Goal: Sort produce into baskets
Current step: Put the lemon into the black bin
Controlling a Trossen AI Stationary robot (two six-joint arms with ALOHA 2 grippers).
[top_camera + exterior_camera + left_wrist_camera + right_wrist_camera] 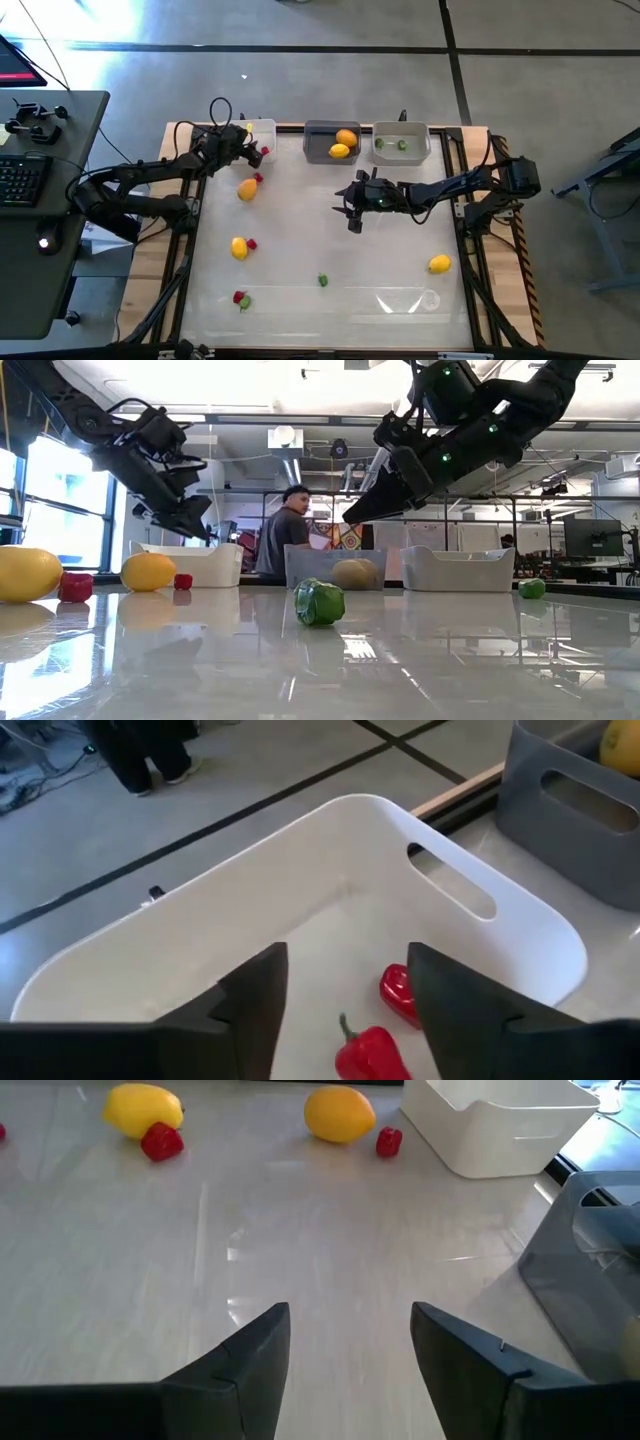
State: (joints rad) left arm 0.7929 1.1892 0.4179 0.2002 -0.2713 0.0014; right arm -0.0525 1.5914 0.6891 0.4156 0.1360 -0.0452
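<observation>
Two arms raised, left gripper (252,152) over white basket (262,130), jaws apart

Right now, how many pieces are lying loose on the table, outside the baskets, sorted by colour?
Yellow or orange fruits: 3
Red pieces: 3
Green pieces: 3
Total: 9
</observation>
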